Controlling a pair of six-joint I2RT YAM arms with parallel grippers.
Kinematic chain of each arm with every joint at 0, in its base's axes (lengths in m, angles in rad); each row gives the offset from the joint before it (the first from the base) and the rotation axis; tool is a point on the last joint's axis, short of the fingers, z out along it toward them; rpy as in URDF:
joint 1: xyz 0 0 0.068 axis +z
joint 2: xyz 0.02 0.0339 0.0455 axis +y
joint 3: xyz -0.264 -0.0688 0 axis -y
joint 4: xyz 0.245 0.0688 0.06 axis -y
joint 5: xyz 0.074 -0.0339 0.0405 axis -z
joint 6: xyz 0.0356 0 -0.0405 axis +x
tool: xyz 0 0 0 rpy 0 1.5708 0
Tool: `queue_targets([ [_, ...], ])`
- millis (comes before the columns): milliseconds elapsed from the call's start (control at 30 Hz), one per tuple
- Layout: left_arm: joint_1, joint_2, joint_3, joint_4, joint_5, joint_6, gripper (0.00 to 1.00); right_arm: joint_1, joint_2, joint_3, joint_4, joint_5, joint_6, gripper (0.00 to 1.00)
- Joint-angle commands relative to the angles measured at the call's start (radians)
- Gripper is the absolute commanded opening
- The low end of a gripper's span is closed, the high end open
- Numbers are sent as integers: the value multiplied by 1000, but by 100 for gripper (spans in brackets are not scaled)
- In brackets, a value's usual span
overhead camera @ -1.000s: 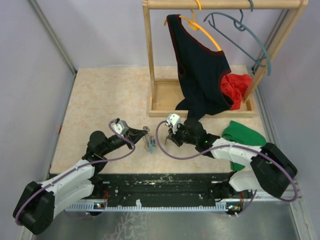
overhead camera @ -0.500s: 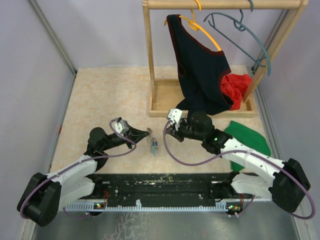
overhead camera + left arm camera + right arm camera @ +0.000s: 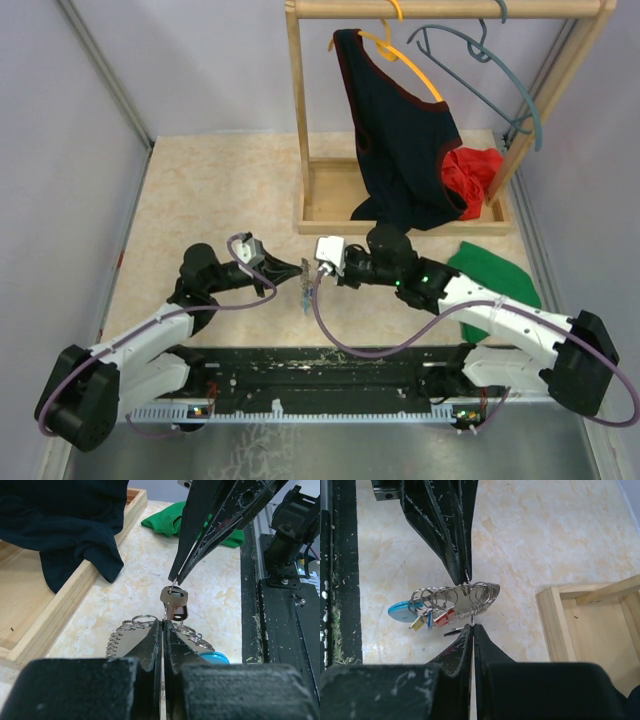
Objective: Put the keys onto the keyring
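The keyring (image 3: 454, 598), a coiled-wire oval with several small rings and a light-blue section (image 3: 401, 613), lies between the two gripper tips; it also shows in the top view (image 3: 305, 293) and the left wrist view (image 3: 118, 639). Small keys with yellow, blue and red heads (image 3: 434, 619) hang from it. My right gripper (image 3: 471, 626) is shut, and in the left wrist view it (image 3: 173, 582) pinches the small loop of a dark-headed key (image 3: 175, 605). My left gripper (image 3: 164, 624) is shut on a thin wire at the keyring's edge. The tips nearly meet.
A wooden rack (image 3: 400, 10) stands behind, with a black garment (image 3: 400, 140), a grey-blue hanger (image 3: 480, 60) and a red cloth (image 3: 470, 175). Its wooden base (image 3: 560, 625) is close on the far side. A green cloth (image 3: 490, 275) lies at the right.
My right gripper has moved left, up to my left gripper's tip above the keyring. My left gripper has shifted slightly to the right.
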Motion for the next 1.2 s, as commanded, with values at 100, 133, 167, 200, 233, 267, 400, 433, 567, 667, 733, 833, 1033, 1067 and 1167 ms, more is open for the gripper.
queue_targets([
  [100, 4, 1, 46, -29, 64, 70, 1, 52, 32, 109, -37, 60, -79, 0],
  [133, 4, 1, 47, -34, 62, 73, 1, 58, 35, 114, -40, 62, -82, 0],
  [167, 4, 0, 47, -37, 62, 75, 1, 64, 39, 122, -45, 61, -87, 0],
  [200, 4, 1, 48, -38, 60, 75, 1, 68, 45, 128, -53, 60, -90, 0],
  [233, 3, -1, 49, -38, 60, 76, 1, 72, 50, 139, -60, 61, -92, 0],
  [267, 4, -1, 50, -38, 60, 77, 1, 75, 55, 145, -71, 61, -94, 0],
  [400, 4, -8, 49, -40, 56, 77, 1, 85, 68, 161, -105, 64, -103, 0],
  [433, 4, -10, 48, -40, 55, 76, 1, 88, 69, 162, -106, 67, -102, 0],
  [567, 4, -10, 47, -40, 58, 74, 1, 93, 69, 167, -109, 71, -102, 0],
  [667, 4, -10, 48, -38, 63, 74, 1, 97, 69, 170, -107, 70, -101, 0],
  [733, 4, -11, 47, -38, 63, 74, 1, 99, 68, 170, -106, 70, -98, 0],
  [833, 4, -11, 47, -37, 68, 72, 1, 99, 71, 171, -100, 68, -94, 0],
  [1033, 4, -9, 47, -31, 75, 68, 1, 101, 77, 176, -94, 45, -89, 0],
  [1067, 4, -9, 47, -29, 78, 68, 1, 100, 77, 176, -91, 45, -88, 0],
  [1167, 4, -8, 47, -28, 80, 66, 1, 102, 81, 181, -90, 43, -86, 0],
])
